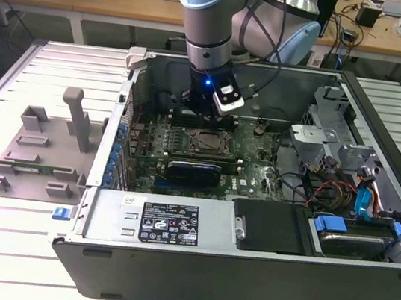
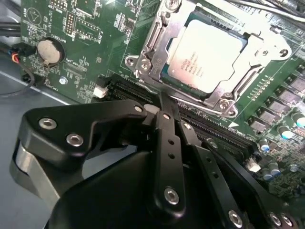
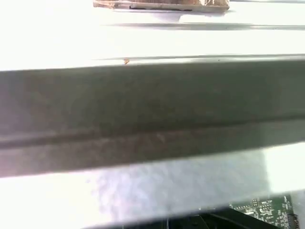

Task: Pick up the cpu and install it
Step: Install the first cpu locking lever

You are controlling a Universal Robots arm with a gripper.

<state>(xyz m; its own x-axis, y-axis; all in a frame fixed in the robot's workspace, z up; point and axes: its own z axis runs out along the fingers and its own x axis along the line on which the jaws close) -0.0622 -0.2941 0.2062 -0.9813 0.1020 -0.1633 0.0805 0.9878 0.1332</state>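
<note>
The cpu (image 2: 207, 55), a flat square chip with a dull silver top, lies in the metal socket frame (image 2: 147, 57) on the green motherboard (image 2: 95, 28). The frame is closed around it. In the second wrist view my gripper (image 2: 162, 100) hangs just beside the socket, over the black memory slots (image 2: 219, 131). Its black fingers (image 2: 167, 138) are pressed together with nothing between them. In the exterior view the gripper (image 1: 194, 115) sits low inside the open computer case (image 1: 168, 266), just behind the socket (image 1: 203, 143).
A grey fixture plate (image 1: 35, 148) lies at the exterior view's left of the case. Inside the case are a black card (image 1: 194, 170), coloured cables (image 1: 331, 186) and a drive bay (image 1: 349, 240). The first wrist view looks along the case wall (image 3: 152, 119).
</note>
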